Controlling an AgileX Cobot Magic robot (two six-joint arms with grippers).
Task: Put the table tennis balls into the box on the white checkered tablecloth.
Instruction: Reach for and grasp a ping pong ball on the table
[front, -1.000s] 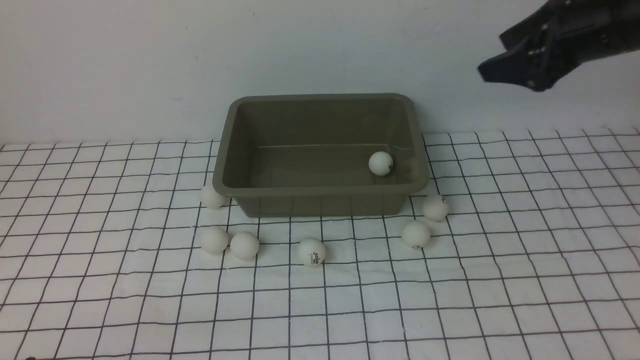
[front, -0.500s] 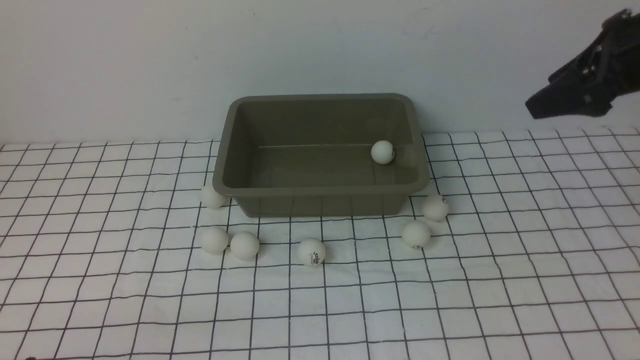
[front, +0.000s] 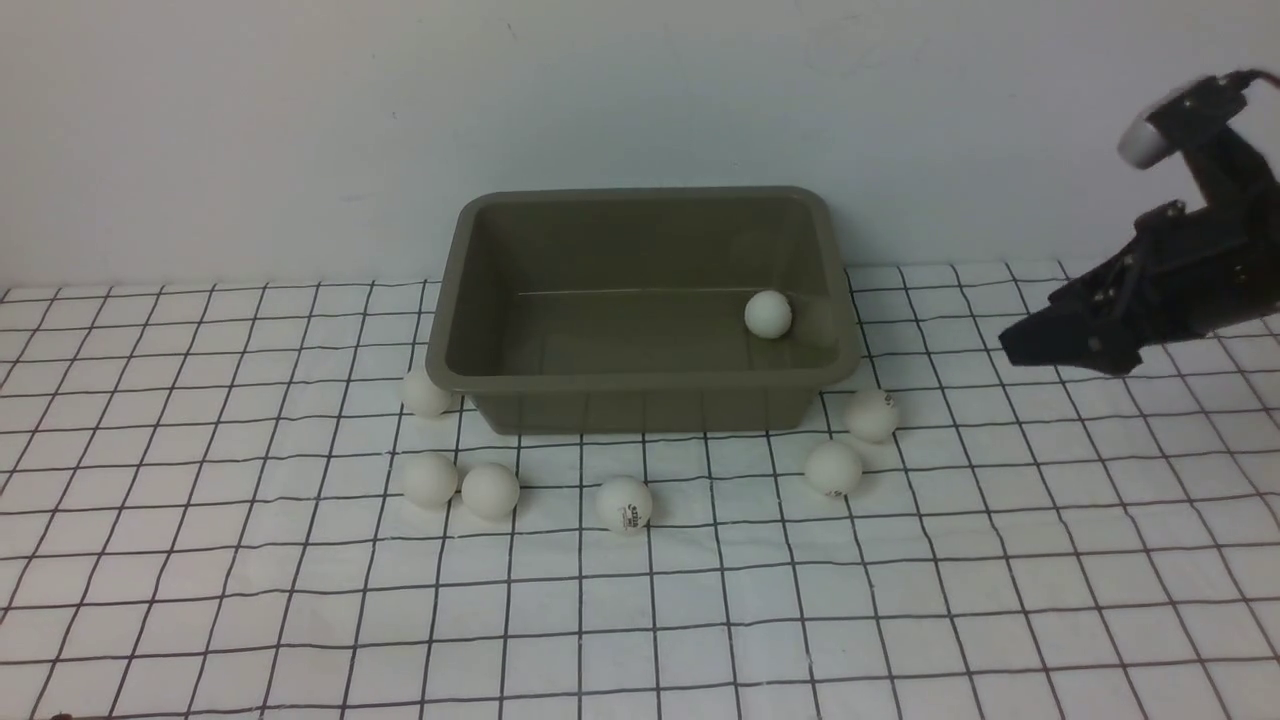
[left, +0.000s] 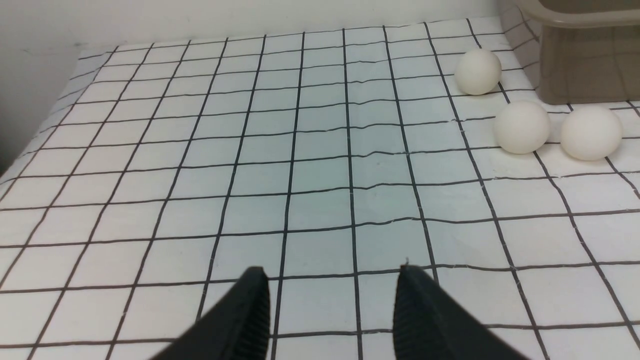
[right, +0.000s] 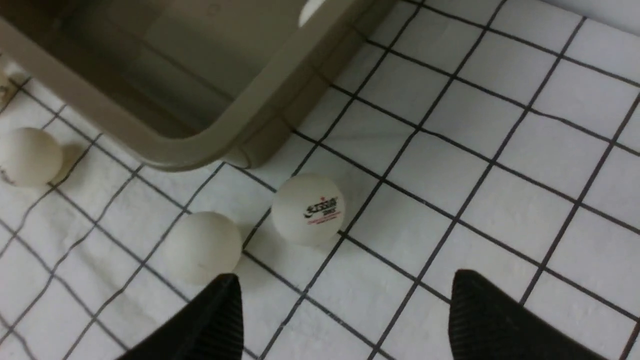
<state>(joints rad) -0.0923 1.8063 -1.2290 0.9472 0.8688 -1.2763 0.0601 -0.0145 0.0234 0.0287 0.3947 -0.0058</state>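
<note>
While neither hand touches anything, I log the layout. On the white checkered tablecloth (front: 900, 600) the box (front: 640, 380) sits close to the far edge of the bench, roughly midway between its left and right edges.

Of the table tennis balls, one is in: the ball inside the box (front: 768, 314) rests on the floor at the box's far right corner. Six lie on the cloth outside.
- Left side: the corner ball (front: 426, 393) sits tucked by the box's near left corner; I cannot tell whether it touches. Nearer me, the left ball of the pair (front: 430, 479) and its neighbour (front: 490, 490) lie just beside each other.
- Middle: the printed ball (front: 624, 503) lies in front of the box's near wall, apart from it.
- Right side: the upper right ball (front: 872, 415) and the lower right ball (front: 833, 468) lie near the box's near right corner.

The right hand (front: 1040, 345) hangs above the cloth toward the right edge of the bench, well apart from the box. Its fingers are spread wide with only cloth between them. Its wrist view shows the two right-side balls just ahead of the fingertips.

The left hand (left: 330, 270) is outside the front view. Its wrist view shows the fingers parted over bare cloth, gripping nothing, with the three left-side balls well ahead.
</note>
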